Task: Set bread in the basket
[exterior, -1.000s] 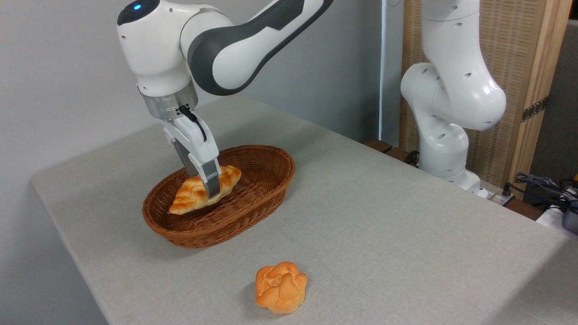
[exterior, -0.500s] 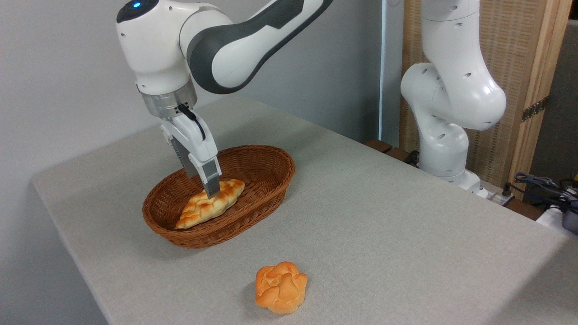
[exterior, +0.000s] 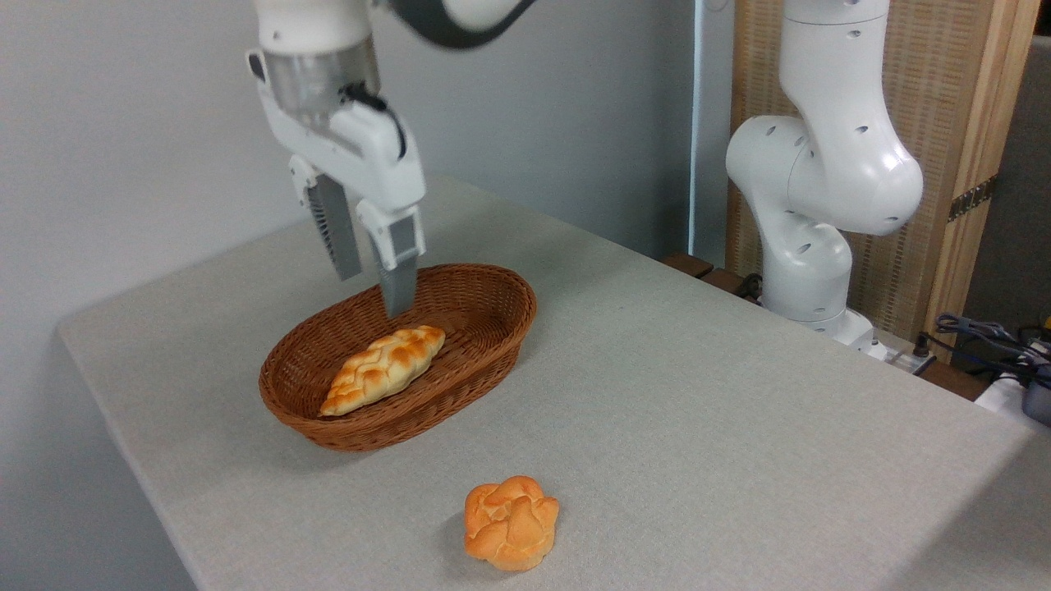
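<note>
The bread (exterior: 383,369) is lying inside the basket (exterior: 493,283), resting on its woven floor with its long axis running from the near left up toward the far right. The gripper (exterior: 371,294) is hanging above the far part of the basket with its two fingers spread apart and nothing between them, so the loaf is sitting just below and slightly nearer than the fingertips. A round orange bun (exterior: 510,522) is sitting alone on the table (exterior: 698,410), well apart on the near side. To my eye the job is looking done.
</note>
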